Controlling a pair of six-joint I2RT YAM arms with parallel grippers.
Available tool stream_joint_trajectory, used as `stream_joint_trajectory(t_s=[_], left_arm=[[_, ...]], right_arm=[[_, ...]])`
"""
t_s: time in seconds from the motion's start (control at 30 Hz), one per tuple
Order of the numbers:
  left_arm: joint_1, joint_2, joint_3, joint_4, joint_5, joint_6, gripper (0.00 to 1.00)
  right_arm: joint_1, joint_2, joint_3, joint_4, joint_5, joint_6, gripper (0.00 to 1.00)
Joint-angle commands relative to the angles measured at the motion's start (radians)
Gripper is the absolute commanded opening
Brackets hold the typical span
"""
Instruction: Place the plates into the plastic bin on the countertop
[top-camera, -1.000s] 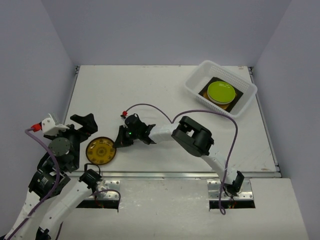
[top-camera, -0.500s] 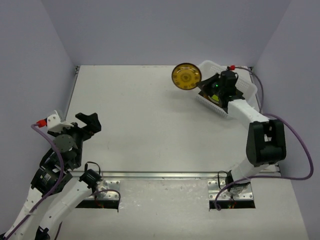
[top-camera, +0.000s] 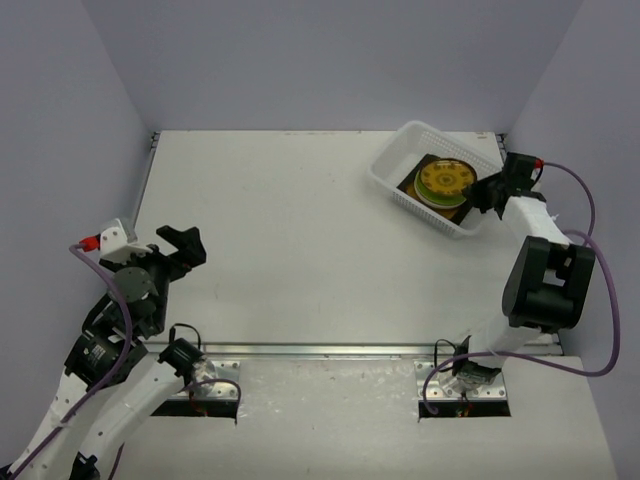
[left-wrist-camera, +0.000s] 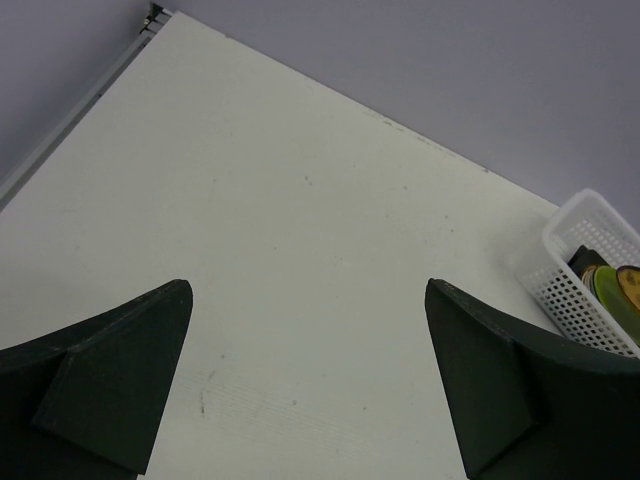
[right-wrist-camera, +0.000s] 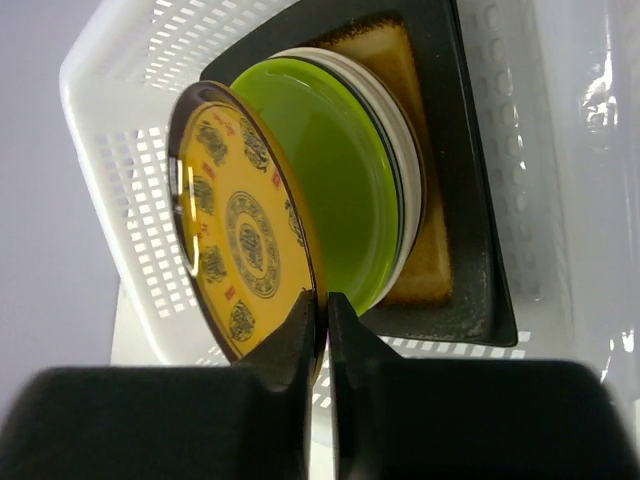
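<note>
The fingers (right-wrist-camera: 292, 352) of the right gripper (right-wrist-camera: 322, 312) stay pinched on the yellow plate's (right-wrist-camera: 245, 270) rim. It has crossed the table (top-camera: 280, 220) from the near left edge to the bin (right-wrist-camera: 150, 70) at the far right corner and now tilts over the green plate (right-wrist-camera: 345, 185), so only the release remains. The left gripper (left-wrist-camera: 308, 300) gapes idle.

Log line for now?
right end effector: shut on yellow plate, tilted over bin | left end effector: open, empty
</note>
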Motion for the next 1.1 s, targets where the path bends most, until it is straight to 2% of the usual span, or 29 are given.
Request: stream_joint_trajectory(t_s=[0.0, 0.13, 0.17, 0.23, 0.27, 0.4, 0.57, 0.67, 0.73, 0.87, 1.0, 1.07], left_arm=[[0.000, 0.015, -0.002, 0.040, 0.015, 0.018, 1.00], [0.000, 0.009, -0.003, 0.042, 0.016, 0.018, 1.00], [0.000, 0.009, -0.002, 0.043, 0.016, 0.018, 1.00], [0.000, 0.014, -0.004, 0.043, 0.021, 0.018, 1.00], [0.000, 0.018, -0.004, 0.044, 0.024, 0.018, 1.00], [0.000, 0.049, -0.005, 0.060, 0.052, 0.028, 1.00], [0.001, 0.161, 0.012, 0.073, 0.102, 0.044, 1.00], [0.001, 0.244, 0.043, 0.059, 0.089, 0.041, 1.00], [0.003, 0.282, 0.059, 0.040, 0.060, 0.037, 1.00], [0.031, 0.307, 0.067, 0.014, -0.015, 0.016, 1.00], [0.041, 0.277, 0.017, 0.033, 0.015, 0.056, 1.00], [0.040, 0.225, -0.041, 0.072, 0.016, 0.073, 1.00]], right_arm=[[-0.002, 0.012, 0.084, -0.014, -0.015, -0.059, 0.31], [-0.002, -0.023, 0.058, -0.016, -0.017, -0.065, 0.68], [-0.002, -0.031, 0.056, -0.019, -0.016, -0.068, 0.73], [-0.002, -0.044, 0.069, -0.032, -0.014, -0.090, 0.93], [-0.002, -0.055, 0.086, -0.052, -0.020, -0.114, 0.99], [-0.002, -0.155, 0.087, -0.108, -0.046, -0.220, 0.99], [0.020, -0.350, 0.028, -0.198, -0.229, -0.571, 0.99], [0.105, -0.563, -0.092, -0.261, -0.173, -0.808, 0.99], [0.167, -0.723, -0.168, -0.291, -0.089, -0.880, 0.99], [0.206, -0.940, -0.241, -0.380, -0.062, -0.881, 0.99], [0.235, -1.104, -0.305, -0.467, -0.126, -0.859, 0.99], [0.235, -1.138, -0.327, -0.497, -0.102, -0.855, 0.99]])
